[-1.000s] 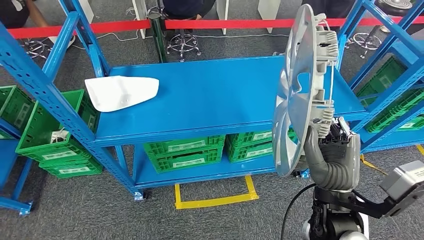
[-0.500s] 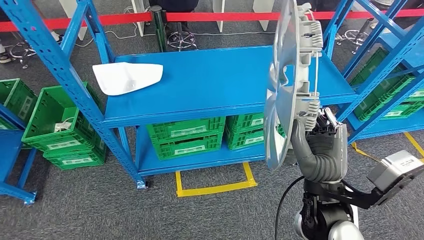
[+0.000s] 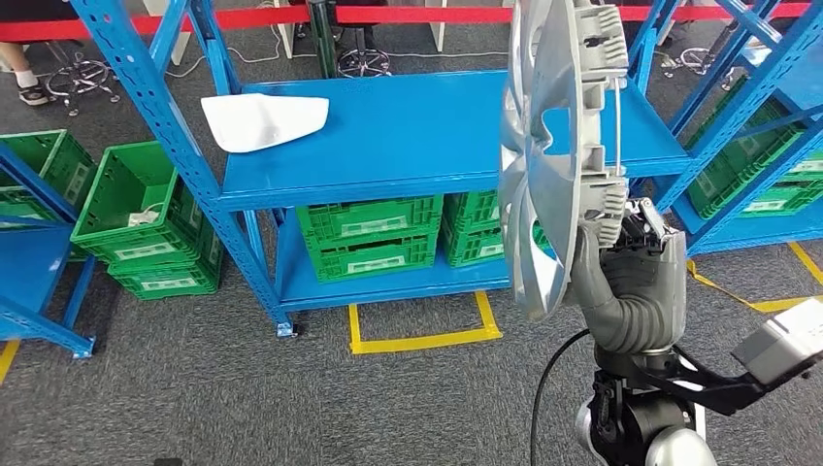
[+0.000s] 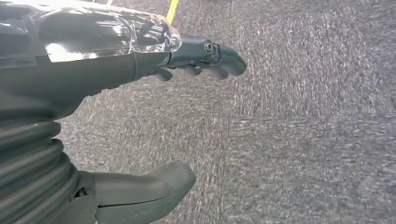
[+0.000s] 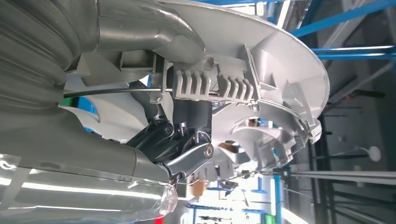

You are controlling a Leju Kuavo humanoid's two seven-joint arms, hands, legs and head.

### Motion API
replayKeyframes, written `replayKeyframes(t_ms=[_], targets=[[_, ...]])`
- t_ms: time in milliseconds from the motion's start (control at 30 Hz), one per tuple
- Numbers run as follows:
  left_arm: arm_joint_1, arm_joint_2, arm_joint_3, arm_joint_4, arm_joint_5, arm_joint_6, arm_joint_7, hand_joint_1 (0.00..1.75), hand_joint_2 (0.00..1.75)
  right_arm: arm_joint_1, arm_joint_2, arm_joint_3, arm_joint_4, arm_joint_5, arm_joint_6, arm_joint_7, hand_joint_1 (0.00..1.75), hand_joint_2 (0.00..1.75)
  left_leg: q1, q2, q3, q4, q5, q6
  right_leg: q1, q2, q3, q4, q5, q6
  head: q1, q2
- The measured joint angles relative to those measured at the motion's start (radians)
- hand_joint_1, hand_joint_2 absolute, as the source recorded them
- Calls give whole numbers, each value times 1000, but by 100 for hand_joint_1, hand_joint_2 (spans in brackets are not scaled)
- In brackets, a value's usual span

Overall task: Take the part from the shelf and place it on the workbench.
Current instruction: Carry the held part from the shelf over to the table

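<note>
A large silver wheel cover (image 3: 558, 146) stands on edge in front of me, its ribbed back side toward the right. My right hand (image 3: 631, 282) grips its lower rim, thumb on the ribbed back side. Up close, the right wrist view has the dark fingers (image 5: 180, 140) curled behind the wheel cover (image 5: 261, 93) at its clips and wire ring. My left hand (image 4: 154, 116) hangs over grey carpet with fingers and thumb apart and nothing in it. The blue shelf rack lies ahead, beyond the cover.
A white curved part (image 3: 264, 120) lies on the shelf rack's far left. Green crates (image 3: 374, 238) fill its lower shelf, and more green crates (image 3: 146, 223) sit in the blue rack (image 3: 146, 87) at left. Another blue rack (image 3: 757, 87) stands at right. Yellow floor tape (image 3: 422, 340) marks the carpet.
The whole view has shifted: the racks now sit further right and slightly higher in the picture. The wheel cover stays held upright in my right hand.
</note>
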Motion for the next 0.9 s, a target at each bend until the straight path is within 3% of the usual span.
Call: replayKeyframes(t_ms=[33, 67, 133, 167, 200, 233, 300, 367, 400, 467, 533, 600, 667, 700, 733, 767, 833, 900], targets=[[0, 0, 0, 0, 0, 1, -1, 0, 175, -3, 0, 2, 0, 0, 0, 0, 175, 175, 0, -2, -8, 16, -27, -5, -3, -2, -11, -5, 15, -5, -3, 0], [-1, 1, 0, 0, 0, 2, -3, 0, 175, -5, 0, 3, 1, 0, 0, 0, 175, 175, 2, -5, -20, 52, -73, -9, -6, -4, -23, -9, 30, -9, -9, 0], [-1, 1, 0, -1, -2, 5, -6, 0, 175, -6, 1, 5, 2, 0, 1, 0, 175, 175, 4, -11, -45, 171, -175, -18, -5, -7, -55, -6, 54, -12, -21, 0], [-1, 2, 0, -1, -4, 7, -8, 0, 175, -6, 1, 7, 3, 0, 2, 0, 175, 175, 5, -12, -52, 229, -198, -22, -5, -8, -72, -2, 65, -11, -25, 0], [-1, 2, 0, -1, -7, 9, -9, 0, 175, -7, 1, 9, 5, 0, 3, 0, 175, 175, 6, -13, -48, 267, -193, -25, -5, -10, -91, 4, 75, -9, -28, 0], [-1, 3, 0, -1, -10, 10, -9, 0, 175, -8, 2, 11, 6, 0, 4, 0, 175, 175, 7, -12, -31, 276, -169, -26, -5, -11, -110, 12, 84, -7, -32, 0], [-2, 3, 0, -1, -12, 12, -10, 0, 175, -9, 2, 14, 9, -1, 6, 0, 175, 175, 9, -11, 53, 196, -119, -26, -7, -13, -146, 33, 96, -1, -37, 0], [-4, 4, 0, -2, -13, 13, -10, 0, 175, -10, 2, 17, 10, -1, 6, 0, 175, 175, 9, -10, 157, 54, -132, -20, -5, -14, -172, 58, 103, 8, -41, 0], [-5, 4, 0, -2, -14, 14, -11, 0, 175, -11, 2, 18, 10, -1, 7, 0, 175, 175, 8, -11, 188, 6, -148, -15, -5, -15, -181, 67, 108, 12, -42, 0], [-6, 4, 0, -2, -14, 17, -11, 0, 175, -14, 2, 21, 10, -2, 9, 0, 175, 175, 6, -12, 195, -25, -157, 0, -5, -15, -192, 72, 121, 24, -43, 0], [-5, 4, 0, -2, -12, 19, -11, 0, 175, -18, 2, 25, 11, -4, 12, -1, 175, 175, 8, -11, 180, -28, -141, 18, -8, -9, -205, 92, 95, 37, -43, 0], [-6, 5, 0, -2, -3, 19, -11, 0, 175, -21, 2, 30, 12, -5, 13, -2, 175, 175, 10, -9, 160, -29, -121, 32, -14, -4, -228, 177, 7, 50, -40, 0], [-7, 8, 0, -3, 3, 18, -9, 0, 175, -23, 2, 36, 14, -5, 15, -3, 175, 175, 8, -8, 133, -27, -100, 35, -20, -3, -247, 300, -69, 59, -34, 0], [-7, 9, 0, -3, 2, 17, -8, 0, 175, -25, 3, 39, 15, -5, 16, -4, 175, 175, 8, -8, 119, -25, -90, 34, -22, -3, -246, 339, -77, 60, -33, 0], [-7, 10, 0, -4, 2, 16, -7, 0, 175, -28, 3, 43, 17, -5, 17, -4, 175, 175, 7, -7, 105, -24, -80, 33, -23, -3, -231, 345, -63, 60, -32, 0], [-8, 11, 0, -4, 1, 16, -6, 0, 175, -32, 4, 46, 18, -5, 18, -4, 175, 175, 6, -6, 92, -23, -70, 31, -23, -2, -201, 314, -35, 57, -31, 0], [-11, 11, 0, -4, -1, 15, -6, 0, 175, -43, 4, 53, 19, -4, 21, -4, 175, 175, 4, -4, 73, -22, -53, 26, -20, 3, -102, 173, 10, 42, -31, 0], [-15, 11, 0, -4, -5, 14, -6, 0, 175, -54, 6, 60, 20, 0, 27, -4, 175, 175, 3, 1, 59, -22, -34, 16, -14, 8, -24, 42, 15, 26, -33, 0]])
